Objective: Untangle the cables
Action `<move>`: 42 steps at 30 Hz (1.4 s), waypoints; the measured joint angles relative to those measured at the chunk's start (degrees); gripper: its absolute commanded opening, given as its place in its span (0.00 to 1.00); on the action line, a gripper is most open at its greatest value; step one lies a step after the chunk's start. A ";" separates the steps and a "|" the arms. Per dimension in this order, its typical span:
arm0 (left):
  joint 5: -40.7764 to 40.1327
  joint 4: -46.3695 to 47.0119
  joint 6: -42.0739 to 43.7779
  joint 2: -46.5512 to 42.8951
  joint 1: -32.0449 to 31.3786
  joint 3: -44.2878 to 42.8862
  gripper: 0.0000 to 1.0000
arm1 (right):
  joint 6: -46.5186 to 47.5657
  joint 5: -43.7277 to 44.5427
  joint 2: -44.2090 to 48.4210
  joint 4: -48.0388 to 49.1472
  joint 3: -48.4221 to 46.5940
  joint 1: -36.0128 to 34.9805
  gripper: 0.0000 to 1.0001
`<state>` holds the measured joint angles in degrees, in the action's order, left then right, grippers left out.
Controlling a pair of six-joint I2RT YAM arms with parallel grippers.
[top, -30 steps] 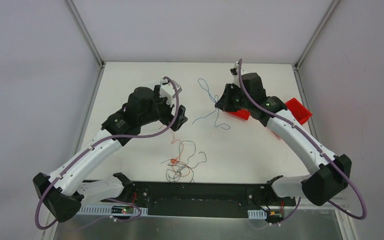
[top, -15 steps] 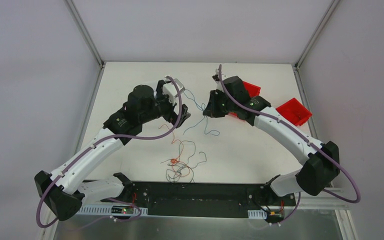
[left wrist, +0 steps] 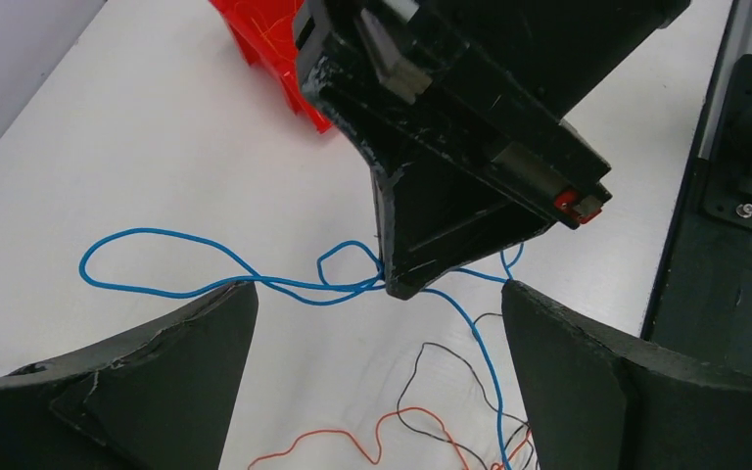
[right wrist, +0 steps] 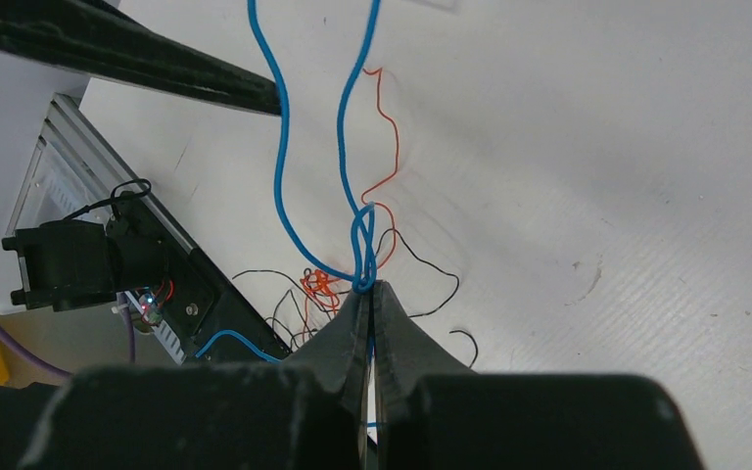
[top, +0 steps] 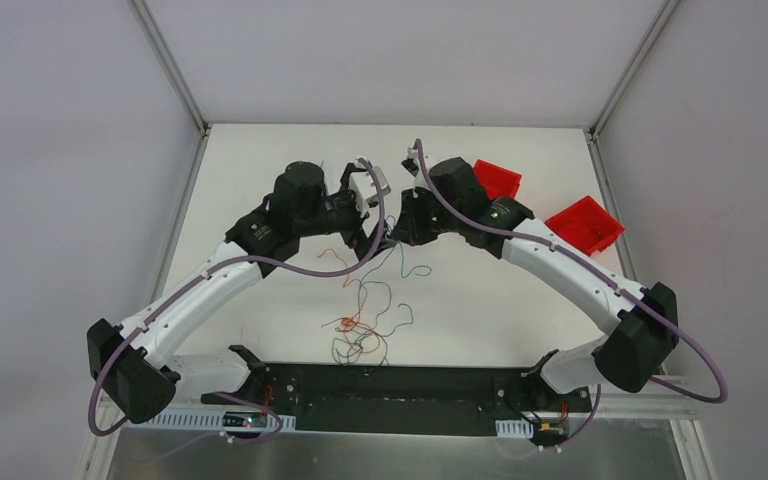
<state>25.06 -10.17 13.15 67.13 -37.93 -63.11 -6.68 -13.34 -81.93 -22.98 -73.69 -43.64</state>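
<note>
The right gripper (right wrist: 370, 294) pinches a blue wire (right wrist: 279, 147) tight. The left gripper (left wrist: 374, 294) is open wide, one finger on each side of that pinch. The other wires (top: 360, 330) lie bunched on the table (top: 260, 160), nearer the arms' bases.

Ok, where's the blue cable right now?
The blue cable is mid-table in the top view, pinched in the right gripper's shut fingers, facing the open left gripper, beyond the tangled bunch.

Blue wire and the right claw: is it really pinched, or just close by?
Touching. The right wrist view shows the right gripper shut, fingertips pressed together, with the blue wire looping out from between their tips.
</note>
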 measured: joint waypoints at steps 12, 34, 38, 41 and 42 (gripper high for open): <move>0.44 0.07 5.75 -1.66 0.00 -1.05 1.00 | 1.84 1.01 0.24 -1.05 -0.02 -0.72 0.00; 4.98 3.30 1.40 4.98 -1.42 -1.49 1.00 | -0.04 1.18 3.32 0.50 0.00 -0.09 0.00; 4.79 6.86 -1.53 4.57 -1.46 1.42 1.00 | -2.08 1.40 4.48 2.36 0.46 0.02 0.00; 4.22 9.70 -3.85 4.50 -1.46 3.48 0.96 | -4.11 2.19 6.08 4.35 1.70 0.07 0.00; 3.93 10.45 -4.42 4.42 -1.46 4.00 0.94 | -4.57 2.38 6.51 4.63 1.92 0.07 0.00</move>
<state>28.99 0.27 8.73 71.55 -39.40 -59.11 -11.25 -10.96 -75.42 -18.35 -71.77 -43.57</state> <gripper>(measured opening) 0.988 0.007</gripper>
